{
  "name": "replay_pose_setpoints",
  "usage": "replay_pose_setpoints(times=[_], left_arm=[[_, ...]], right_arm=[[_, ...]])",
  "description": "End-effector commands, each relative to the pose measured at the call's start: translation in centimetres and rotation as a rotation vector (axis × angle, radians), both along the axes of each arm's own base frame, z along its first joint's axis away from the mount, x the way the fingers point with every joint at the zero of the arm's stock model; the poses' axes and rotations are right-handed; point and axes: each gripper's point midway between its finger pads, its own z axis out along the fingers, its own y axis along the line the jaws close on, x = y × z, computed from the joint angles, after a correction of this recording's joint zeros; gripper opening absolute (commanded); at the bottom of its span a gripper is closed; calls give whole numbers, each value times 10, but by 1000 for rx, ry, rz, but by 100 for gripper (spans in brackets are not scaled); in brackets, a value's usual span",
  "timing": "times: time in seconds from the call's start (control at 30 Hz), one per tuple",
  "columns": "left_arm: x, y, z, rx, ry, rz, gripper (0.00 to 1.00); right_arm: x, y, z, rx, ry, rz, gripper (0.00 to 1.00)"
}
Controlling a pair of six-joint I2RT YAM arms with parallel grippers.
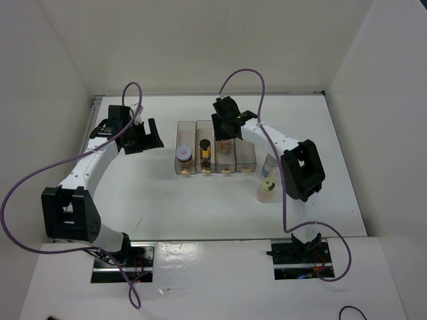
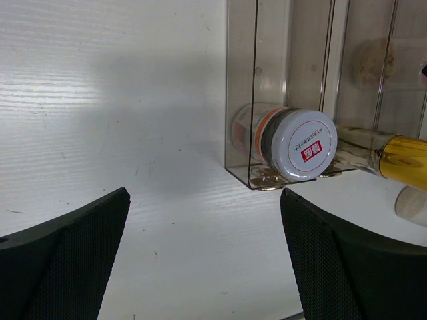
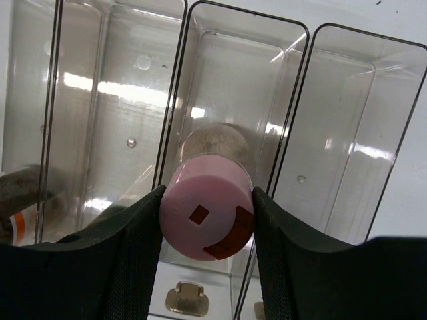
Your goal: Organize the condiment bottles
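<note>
**Right wrist view: pink-lid jar clamped over the tray**

The pink-lid jar (image 3: pixel 208 213) is clamped between the fingers of the right gripper (image 3: pixel 208 223), with its lid toward the camera. It is held over the third slot from the left of the clear tray (image 3: pixel 347 133). Whether the jar base touches the slot floor cannot be told. In the top view, the pink-white-lid jar (image 1: pixel 184 155) is seated in the first slot and the gold-capped jar (image 1: pixel 205 148) in the second. The yellow-green-lid jar (image 1: pixel 267 187) and the grey-lid jar (image 1: pixel 271 163) are located on the table (image 1: pixel 133 200), just right of the tray. The left gripper (image 1: pixel 143 135) is positioned left of the tray, fingers apart.
</note>
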Motion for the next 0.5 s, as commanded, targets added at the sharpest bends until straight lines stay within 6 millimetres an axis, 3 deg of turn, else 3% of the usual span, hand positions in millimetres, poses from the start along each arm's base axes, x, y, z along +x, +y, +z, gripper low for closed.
replay_pose_setpoints(times=[0.0,0.27,0.47], left_arm=[[15,-1,21,3,-84,-33,99],[15,-1,21,3,-84,-33,99],[15,-1,21,3,-84,-33,99]], right_arm=[[22,5,17,19,-77,-15,26],[22,-3,16,-10,-77,-48,44],[23,-6,19,-15,-83,-67,90]])
